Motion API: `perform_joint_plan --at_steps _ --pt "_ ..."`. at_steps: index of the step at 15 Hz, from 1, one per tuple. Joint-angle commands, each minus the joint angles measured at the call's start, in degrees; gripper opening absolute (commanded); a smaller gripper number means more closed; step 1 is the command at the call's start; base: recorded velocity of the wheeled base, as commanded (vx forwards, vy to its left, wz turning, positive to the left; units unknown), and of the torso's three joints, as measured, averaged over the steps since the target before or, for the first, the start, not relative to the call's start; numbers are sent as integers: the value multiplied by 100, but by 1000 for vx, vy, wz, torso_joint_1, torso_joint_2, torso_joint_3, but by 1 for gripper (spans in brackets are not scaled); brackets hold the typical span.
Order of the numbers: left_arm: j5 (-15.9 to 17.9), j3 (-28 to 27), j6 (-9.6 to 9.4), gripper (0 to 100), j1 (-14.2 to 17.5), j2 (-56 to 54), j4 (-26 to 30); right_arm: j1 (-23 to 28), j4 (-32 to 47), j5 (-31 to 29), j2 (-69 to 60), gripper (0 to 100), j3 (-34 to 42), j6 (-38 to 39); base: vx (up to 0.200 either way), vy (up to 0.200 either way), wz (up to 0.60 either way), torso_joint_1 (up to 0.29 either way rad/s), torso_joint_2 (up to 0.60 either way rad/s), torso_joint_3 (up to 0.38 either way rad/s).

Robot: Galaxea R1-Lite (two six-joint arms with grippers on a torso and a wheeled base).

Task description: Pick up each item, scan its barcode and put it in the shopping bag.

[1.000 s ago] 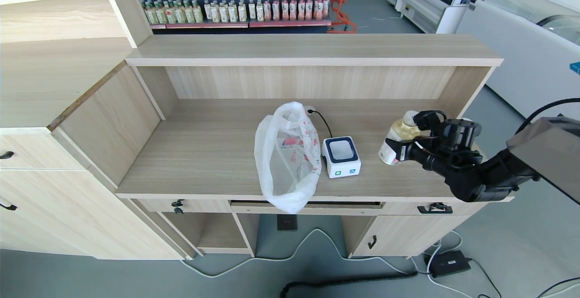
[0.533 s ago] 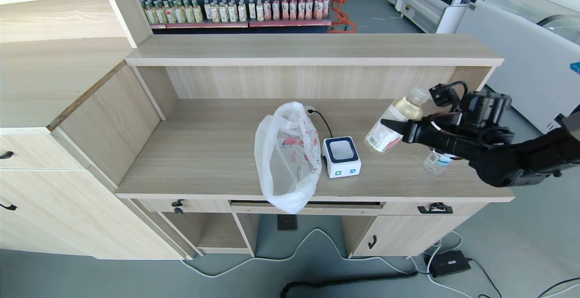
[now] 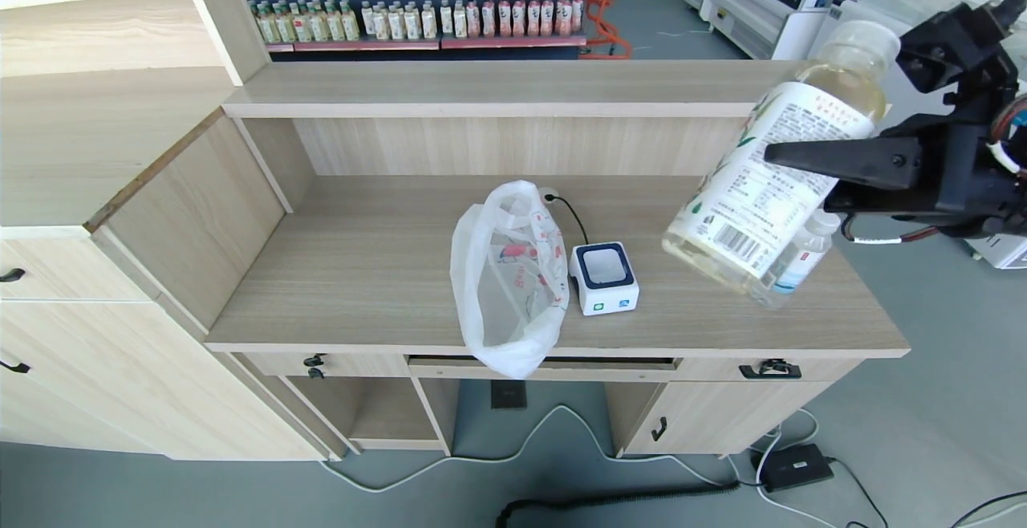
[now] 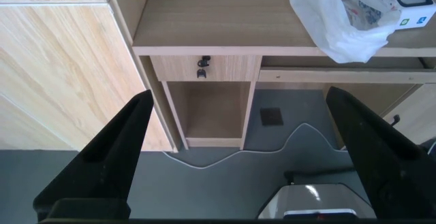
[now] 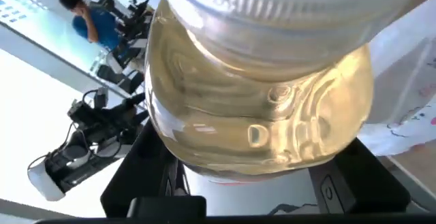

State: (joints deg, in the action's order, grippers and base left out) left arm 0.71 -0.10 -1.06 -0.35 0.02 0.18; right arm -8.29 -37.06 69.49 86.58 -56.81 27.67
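My right gripper [image 3: 802, 157] is shut on a large bottle of pale yellow drink [image 3: 754, 207], held high above the counter's right end and tilted, cap up to the right. Its white label's barcode [image 3: 735, 244] faces the head camera. In the right wrist view the same bottle [image 5: 262, 108] sits between the dark fingers. The white barcode scanner [image 3: 603, 276] sits mid-counter, lower and to the left of the bottle. The white plastic shopping bag [image 3: 509, 275] lies just left of the scanner, hanging over the front edge. My left gripper [image 4: 238, 152] is open and high, its camera looking down at the counter's drawers.
A small clear water bottle [image 3: 793, 265] stands on the wooden counter [image 3: 361, 271] at the right, partly behind the held bottle. A raised back shelf [image 3: 545, 87] and side walls enclose the counter. The scanner's black cable [image 3: 571, 215] runs to the back.
My right gripper has lifted the yellow bottle off the counter, raised it toward the head camera and tilted it. The water bottle behind it has come into sight.
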Motion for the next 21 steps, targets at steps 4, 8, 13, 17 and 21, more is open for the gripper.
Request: perform_joint_plan --at_steps 4,8,13,17,21 --pt "0 1 1 100 0 -2 -1 -569 32 373 -1196 0 574 476 0 0 0 0 0 0" --pt "0 1 1 100 0 -2 -1 -648 32 724 -1530 0 803 713 0 0 0 0 0 0" --pt "0 1 1 100 0 -2 -1 -727 23 838 -1662 0 891 863 0 0 0 0 0 0" --pt "0 1 1 100 0 -2 -1 -727 23 918 -1741 0 900 994 0 0 0 0 0 0" --pt "0 1 1 100 0 -2 -1 -727 15 918 -1767 0 917 1003 0 0 0 0 0 0"
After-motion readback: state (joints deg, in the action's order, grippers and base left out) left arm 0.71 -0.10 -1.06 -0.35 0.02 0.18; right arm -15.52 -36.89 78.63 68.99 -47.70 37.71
